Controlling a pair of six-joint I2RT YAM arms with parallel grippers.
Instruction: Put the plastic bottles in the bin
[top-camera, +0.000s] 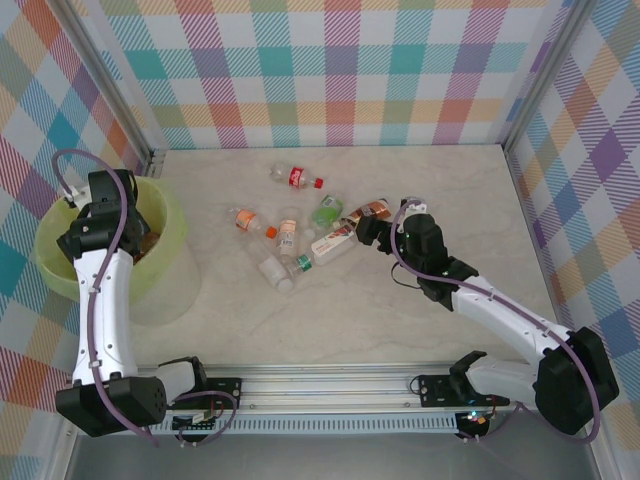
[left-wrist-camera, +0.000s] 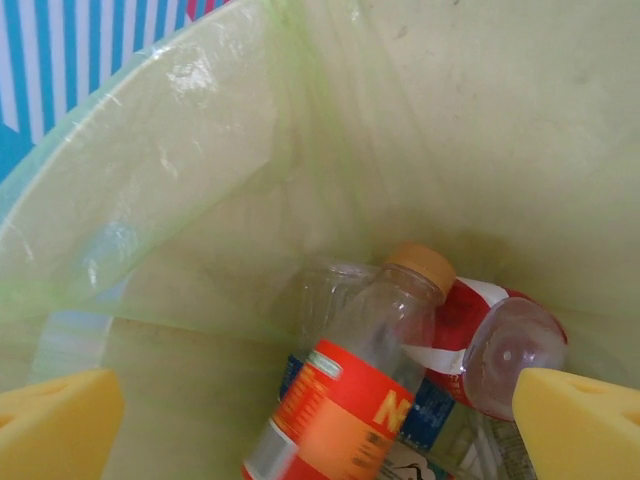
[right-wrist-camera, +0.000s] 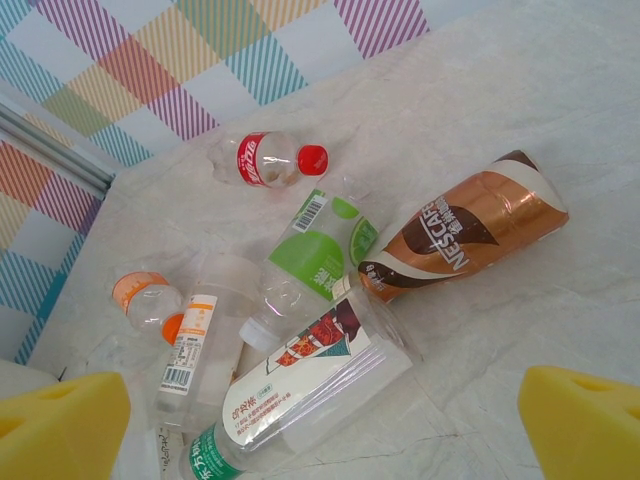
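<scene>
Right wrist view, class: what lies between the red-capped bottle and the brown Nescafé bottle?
The green-labelled bottle lies between them, as the right wrist view shows.

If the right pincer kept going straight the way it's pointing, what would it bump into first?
Most likely the clear bottle with the white label, straight ahead of the open right pincer. The brown bottle lies farther on, off to the side. How near it is, I can't tell.
</scene>
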